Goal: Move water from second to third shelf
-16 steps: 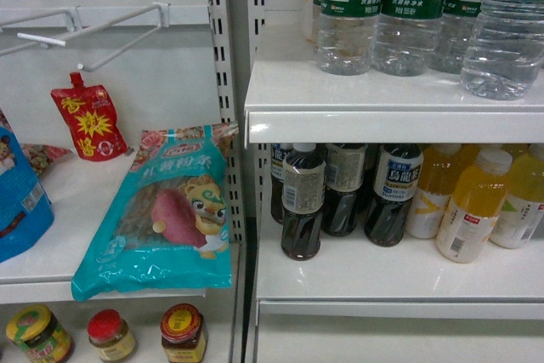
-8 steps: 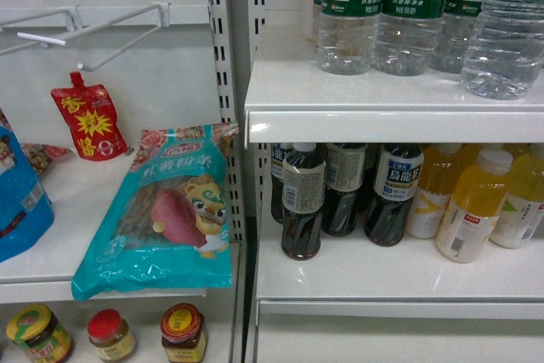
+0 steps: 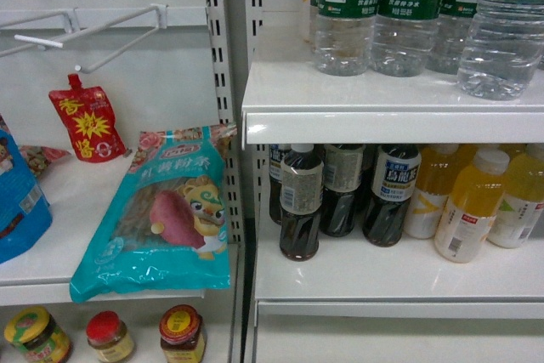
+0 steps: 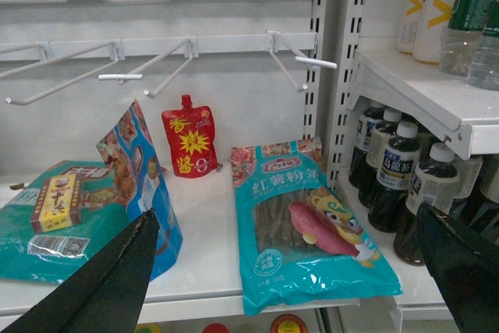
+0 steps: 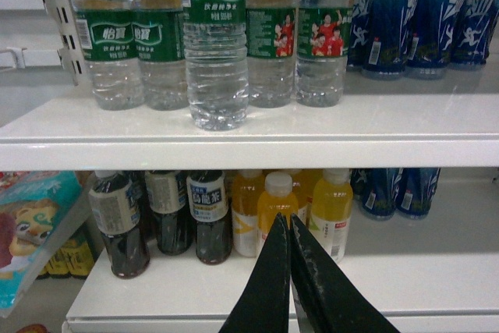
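Observation:
Several clear water bottles with green labels stand in a row on the upper white shelf [image 5: 257,129]. One water bottle [image 5: 217,52] stands forward of the row, close to the shelf's front edge; in the head view this water bottle [image 3: 500,36] is at the top right. My right gripper [image 5: 285,221] is shut with nothing in it, below that shelf and in front of the yellow juice bottles. My left gripper [image 4: 284,214] is wide open and empty, facing the teal snack bag [image 4: 308,224] in the left bay. Neither gripper shows in the head view.
The shelf below holds dark tea bottles [image 3: 300,203] and yellow juice bottles [image 3: 466,207]; blue bottles [image 5: 405,13] stand to the right. The left bay has white peg hooks [image 4: 300,56], a red pouch [image 3: 87,123], a blue bag [image 4: 140,185] and jars [image 3: 181,333] beneath.
The head view has drifted slightly, so everything sits a few pixels further left. Nothing on the shelves has moved.

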`<state>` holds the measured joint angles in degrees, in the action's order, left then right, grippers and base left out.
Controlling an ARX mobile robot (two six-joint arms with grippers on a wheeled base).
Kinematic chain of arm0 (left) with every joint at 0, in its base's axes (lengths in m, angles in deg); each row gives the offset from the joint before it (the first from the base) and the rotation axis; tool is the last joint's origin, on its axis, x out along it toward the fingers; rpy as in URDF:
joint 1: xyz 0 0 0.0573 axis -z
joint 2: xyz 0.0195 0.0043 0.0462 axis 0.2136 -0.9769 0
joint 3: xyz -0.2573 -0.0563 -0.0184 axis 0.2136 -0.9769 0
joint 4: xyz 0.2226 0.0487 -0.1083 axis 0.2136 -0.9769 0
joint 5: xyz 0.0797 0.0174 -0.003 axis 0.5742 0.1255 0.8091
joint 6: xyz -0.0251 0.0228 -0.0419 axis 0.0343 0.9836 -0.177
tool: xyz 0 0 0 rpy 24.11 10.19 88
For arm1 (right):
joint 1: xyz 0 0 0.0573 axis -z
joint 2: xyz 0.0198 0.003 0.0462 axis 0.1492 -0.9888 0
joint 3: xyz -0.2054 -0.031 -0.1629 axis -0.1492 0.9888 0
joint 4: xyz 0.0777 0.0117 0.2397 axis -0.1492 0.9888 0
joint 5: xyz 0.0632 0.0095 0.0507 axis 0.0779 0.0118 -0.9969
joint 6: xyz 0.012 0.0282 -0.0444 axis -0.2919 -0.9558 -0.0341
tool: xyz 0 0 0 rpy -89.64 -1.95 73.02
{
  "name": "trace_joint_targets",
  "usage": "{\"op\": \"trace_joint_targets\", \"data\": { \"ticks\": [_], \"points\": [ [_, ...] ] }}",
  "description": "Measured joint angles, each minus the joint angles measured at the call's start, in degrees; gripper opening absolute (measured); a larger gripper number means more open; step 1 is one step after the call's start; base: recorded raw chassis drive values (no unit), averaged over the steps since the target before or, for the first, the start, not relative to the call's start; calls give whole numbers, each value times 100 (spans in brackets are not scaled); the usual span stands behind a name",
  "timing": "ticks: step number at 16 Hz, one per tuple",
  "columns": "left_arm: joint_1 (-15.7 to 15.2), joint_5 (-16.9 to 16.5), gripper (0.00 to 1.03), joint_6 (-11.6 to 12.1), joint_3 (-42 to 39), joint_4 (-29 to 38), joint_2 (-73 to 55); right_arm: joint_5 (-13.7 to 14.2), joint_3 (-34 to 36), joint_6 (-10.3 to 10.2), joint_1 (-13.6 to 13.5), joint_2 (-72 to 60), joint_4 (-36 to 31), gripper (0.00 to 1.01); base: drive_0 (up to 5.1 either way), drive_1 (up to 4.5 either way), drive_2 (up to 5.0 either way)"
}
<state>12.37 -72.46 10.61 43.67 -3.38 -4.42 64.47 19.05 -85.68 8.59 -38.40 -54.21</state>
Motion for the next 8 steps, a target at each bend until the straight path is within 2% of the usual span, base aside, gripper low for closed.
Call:
{"op": "trace_joint_targets", "data": {
  "ticks": [5, 8],
  "points": [
    [0, 2, 98, 0, 0, -2, 0, -9, 20, 2, 0, 7, 83, 2, 0, 0, 0],
    [0, 2, 98, 0, 0, 0, 0, -9, 20, 4, 0, 7, 83, 33, 0, 0, 0]
  ]
}}
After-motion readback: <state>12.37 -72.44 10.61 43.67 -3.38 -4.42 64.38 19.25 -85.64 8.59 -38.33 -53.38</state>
